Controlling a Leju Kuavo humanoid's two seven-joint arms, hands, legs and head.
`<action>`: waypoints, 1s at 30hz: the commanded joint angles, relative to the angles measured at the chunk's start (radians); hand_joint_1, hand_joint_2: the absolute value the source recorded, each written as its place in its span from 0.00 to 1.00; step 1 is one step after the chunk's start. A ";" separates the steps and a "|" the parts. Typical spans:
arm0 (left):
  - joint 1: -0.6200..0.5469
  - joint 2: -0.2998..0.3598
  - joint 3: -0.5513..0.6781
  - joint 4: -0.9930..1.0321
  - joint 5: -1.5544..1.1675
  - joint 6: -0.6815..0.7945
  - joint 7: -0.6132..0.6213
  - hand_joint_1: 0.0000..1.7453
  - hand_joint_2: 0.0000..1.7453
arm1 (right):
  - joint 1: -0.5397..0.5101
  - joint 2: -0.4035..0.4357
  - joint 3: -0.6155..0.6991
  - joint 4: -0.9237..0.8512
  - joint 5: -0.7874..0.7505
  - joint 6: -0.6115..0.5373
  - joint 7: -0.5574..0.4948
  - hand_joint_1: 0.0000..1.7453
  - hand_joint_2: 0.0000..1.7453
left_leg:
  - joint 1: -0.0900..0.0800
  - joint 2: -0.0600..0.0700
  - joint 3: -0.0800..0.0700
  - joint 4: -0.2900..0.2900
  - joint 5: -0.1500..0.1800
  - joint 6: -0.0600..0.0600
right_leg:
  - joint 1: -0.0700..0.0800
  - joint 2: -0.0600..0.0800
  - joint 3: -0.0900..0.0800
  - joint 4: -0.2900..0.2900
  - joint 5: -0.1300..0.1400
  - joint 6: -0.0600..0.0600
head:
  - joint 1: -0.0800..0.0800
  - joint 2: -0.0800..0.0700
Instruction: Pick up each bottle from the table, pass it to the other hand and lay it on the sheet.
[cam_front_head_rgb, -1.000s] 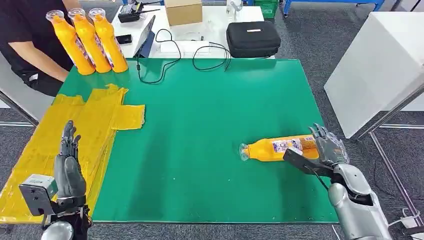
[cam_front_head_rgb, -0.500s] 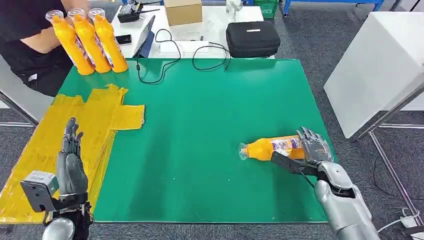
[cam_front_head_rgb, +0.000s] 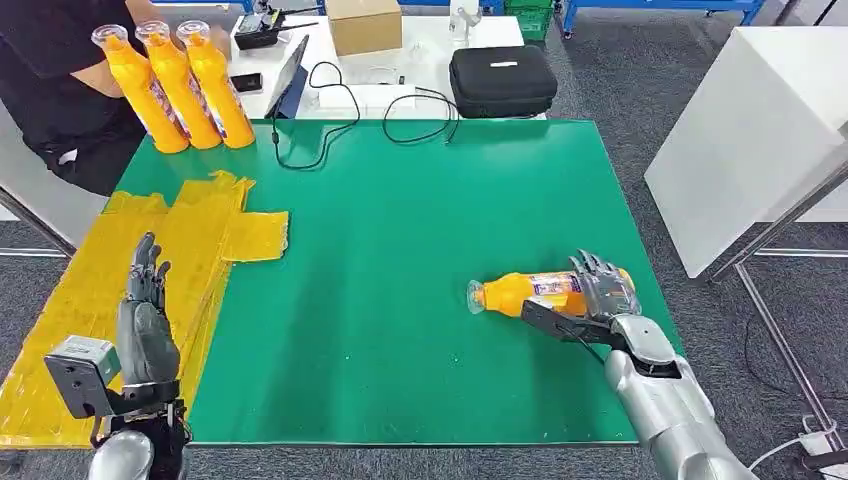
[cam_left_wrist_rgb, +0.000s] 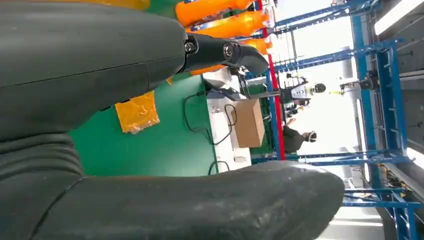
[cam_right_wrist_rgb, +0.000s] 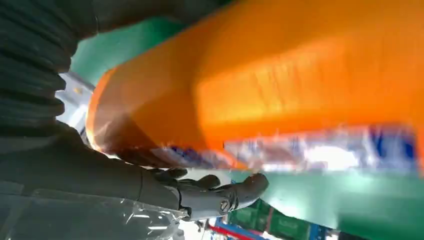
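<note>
On the green table's (cam_front_head_rgb: 400, 250) right side, the right hand (cam_front_head_rgb: 600, 292) is closing around the lying orange bottle (cam_front_head_rgb: 525, 293), which has shifted slightly leftward; pickup appears under way. Left hand (cam_front_head_rgb: 147, 310) waits upright, fingers extended and empty, above the yellow sheet (cam_front_head_rgb: 90, 270).

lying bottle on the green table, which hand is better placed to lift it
Right. The right hand is already closing around the lying bottle near the table's right edge. The left hand hovers with its fingers apart above the yellow sheet, far across the table.
</note>
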 joint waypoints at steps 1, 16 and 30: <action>-0.030 0.031 -0.013 0.062 0.008 -0.001 0.004 0.00 0.00 | -0.003 0.027 0.052 0.196 -0.002 0.006 0.000 1.00 1.00 | 0.001 -0.003 0.004 -0.002 0.001 -0.001 | 0.001 -0.003 0.005 -0.003 0.000 -0.001 | 0.000 0.000; -0.036 0.034 -0.012 0.071 0.015 -0.003 0.003 0.00 0.00 | 0.007 0.021 0.052 0.221 -0.002 0.026 0.001 1.00 1.00 | 0.001 -0.003 0.011 -0.002 0.001 -0.001 | 0.002 -0.004 0.013 -0.003 0.000 -0.001 | 0.000 0.000; 0.133 -0.034 -0.119 0.078 0.358 -0.333 0.016 0.00 1.00 | 0.314 0.163 -0.002 -0.729 -0.525 0.029 -0.224 1.00 1.00 | 0.002 0.004 0.009 -0.001 -0.003 -0.002 | 0.002 0.003 0.010 -0.001 -0.001 -0.002 | 0.001 0.000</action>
